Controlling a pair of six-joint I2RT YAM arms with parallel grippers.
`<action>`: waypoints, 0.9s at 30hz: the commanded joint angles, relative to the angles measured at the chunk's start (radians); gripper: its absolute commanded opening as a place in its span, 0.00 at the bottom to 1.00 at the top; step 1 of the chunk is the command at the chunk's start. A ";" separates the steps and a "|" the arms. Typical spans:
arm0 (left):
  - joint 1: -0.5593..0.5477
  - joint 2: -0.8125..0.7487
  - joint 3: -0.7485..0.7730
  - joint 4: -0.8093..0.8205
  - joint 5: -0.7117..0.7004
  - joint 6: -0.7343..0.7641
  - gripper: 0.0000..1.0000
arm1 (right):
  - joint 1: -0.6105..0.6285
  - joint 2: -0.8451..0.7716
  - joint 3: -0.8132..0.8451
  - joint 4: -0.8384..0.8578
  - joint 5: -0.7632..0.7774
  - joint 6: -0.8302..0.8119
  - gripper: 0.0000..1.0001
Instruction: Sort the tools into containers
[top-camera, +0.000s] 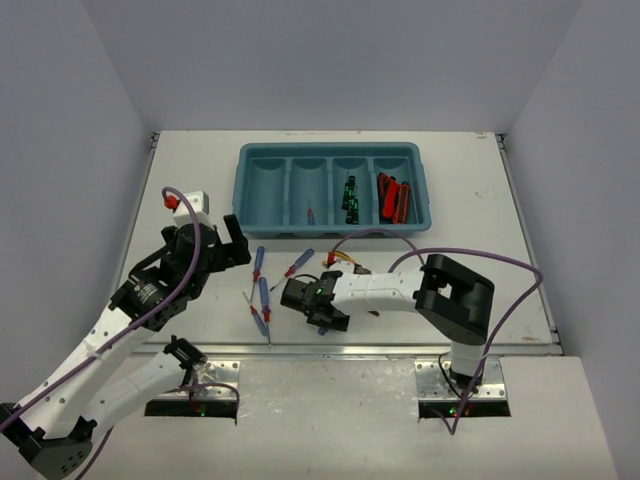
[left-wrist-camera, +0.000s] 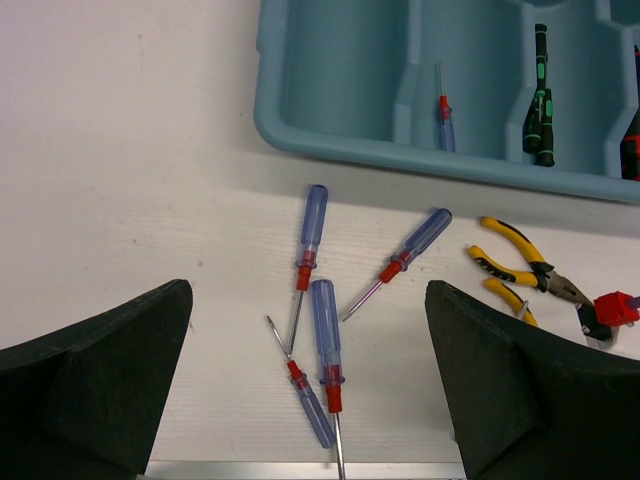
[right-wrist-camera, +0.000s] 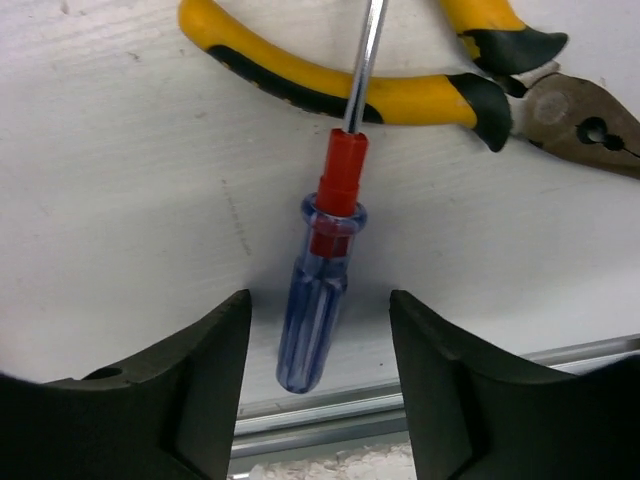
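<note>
My right gripper is low over the table's near edge. Its jaws stand on either side of a blue-and-red-handled screwdriver with a gap on each side, so it is open and not touching. That screwdriver's shaft crosses the yellow-handled pliers. My left gripper hangs wide open above several more blue-handled screwdrivers on the table. The teal tray holds one blue screwdriver, black-and-green screwdrivers and red utility knives in separate compartments.
A metal rail runs along the table edge near the right gripper. The tray's leftmost compartment holds nothing. Purple cables loop over the right arm. A second pair of yellow pliers lies by the tray's front wall.
</note>
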 joint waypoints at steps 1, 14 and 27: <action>0.004 0.009 -0.005 0.060 0.004 0.006 1.00 | -0.005 -0.065 -0.098 0.057 0.042 0.040 0.42; 0.005 -0.008 -0.013 0.139 0.184 -0.072 1.00 | 0.002 -0.337 -0.226 0.320 0.107 -0.354 0.00; 0.004 -0.139 -0.282 0.787 0.796 -0.218 1.00 | -0.017 -0.905 -0.461 0.769 -0.372 -0.993 0.00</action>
